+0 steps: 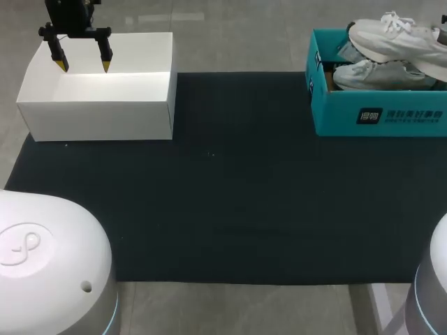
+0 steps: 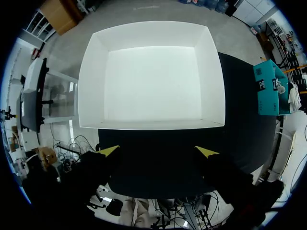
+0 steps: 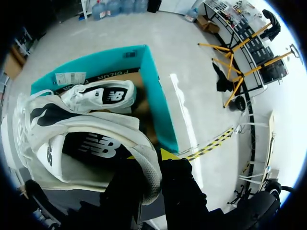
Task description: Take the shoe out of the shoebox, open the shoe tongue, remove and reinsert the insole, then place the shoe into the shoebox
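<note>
A white sneaker (image 1: 394,33) lies tilted across the top of the teal shoebox (image 1: 380,115) at the back right. A second white sneaker (image 1: 380,74) lies inside the box under it. In the right wrist view my right gripper (image 3: 147,162) is shut on the heel collar of the upper sneaker (image 3: 91,143), with the other sneaker (image 3: 100,96) and the shoebox (image 3: 156,91) ahead of it. My left gripper (image 1: 84,66) hangs open and empty over the white box (image 1: 98,105) at the back left.
A black mat (image 1: 230,195) covers the table between the two boxes. In the left wrist view the white box (image 2: 91,86) is empty, ahead of the open left gripper (image 2: 158,152), and the teal shoebox (image 2: 266,86) shows far off to one side.
</note>
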{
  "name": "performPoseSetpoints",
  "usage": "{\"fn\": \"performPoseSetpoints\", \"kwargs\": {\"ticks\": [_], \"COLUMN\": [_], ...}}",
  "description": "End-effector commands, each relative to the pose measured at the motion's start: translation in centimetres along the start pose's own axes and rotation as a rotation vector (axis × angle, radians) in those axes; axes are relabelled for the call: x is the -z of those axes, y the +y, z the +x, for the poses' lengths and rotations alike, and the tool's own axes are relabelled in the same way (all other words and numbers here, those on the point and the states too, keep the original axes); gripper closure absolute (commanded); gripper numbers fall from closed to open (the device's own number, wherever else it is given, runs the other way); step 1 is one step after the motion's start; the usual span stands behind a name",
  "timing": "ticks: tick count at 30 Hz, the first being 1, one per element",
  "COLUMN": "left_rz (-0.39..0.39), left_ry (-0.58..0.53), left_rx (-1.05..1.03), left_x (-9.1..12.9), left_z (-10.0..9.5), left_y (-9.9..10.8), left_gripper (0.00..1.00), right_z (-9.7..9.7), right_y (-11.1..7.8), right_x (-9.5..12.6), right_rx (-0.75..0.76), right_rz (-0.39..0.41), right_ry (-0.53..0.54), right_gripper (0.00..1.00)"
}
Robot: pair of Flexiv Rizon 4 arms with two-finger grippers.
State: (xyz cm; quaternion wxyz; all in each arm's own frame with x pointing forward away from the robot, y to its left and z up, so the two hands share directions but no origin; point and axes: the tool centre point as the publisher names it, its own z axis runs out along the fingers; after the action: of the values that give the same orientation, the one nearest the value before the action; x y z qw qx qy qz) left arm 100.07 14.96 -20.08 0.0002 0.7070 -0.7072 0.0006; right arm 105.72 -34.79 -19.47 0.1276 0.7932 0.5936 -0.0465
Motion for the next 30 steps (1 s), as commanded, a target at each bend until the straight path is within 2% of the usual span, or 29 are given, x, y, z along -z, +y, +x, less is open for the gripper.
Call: {"fn": "performPoseSetpoints", "kwargs": {"ticks": [1,5,18,23,30], "left_rz": [0.000,0.000,0.000,0.000,0.000], "left_ry": [0.000,0.000,0.000,0.000,0.000], "left_rx": [0.000,0.000,0.000,0.000,0.000], "left_x": [0.0,0.0,0.0,0.0,0.0], "left_z": [0.0,0.0,0.0,0.0,0.0], "left_y": [0.0,0.0,0.0,0.0,0.0], "left_gripper": [0.00,0.00,0.00,0.00,0.00], "right_z": [0.4,0.8,1.6,3.8,8.3], "right_y": [-1.6,-2.7,-5.4,-7.3,-11.2], "right_x": [4.7,6.6,11.6,12.4,13.5], "right_rx": [-0.001,0.032,0.139,0.140,0.110], "right_rz": [-0.062,-0.084,-0.036,-0.025,-0.032], "right_ry": [-0.035,-0.061,-0.055,-0.057,-0.086], "right_gripper": [1.00,1.00,1.00,1.00,1.00]}}
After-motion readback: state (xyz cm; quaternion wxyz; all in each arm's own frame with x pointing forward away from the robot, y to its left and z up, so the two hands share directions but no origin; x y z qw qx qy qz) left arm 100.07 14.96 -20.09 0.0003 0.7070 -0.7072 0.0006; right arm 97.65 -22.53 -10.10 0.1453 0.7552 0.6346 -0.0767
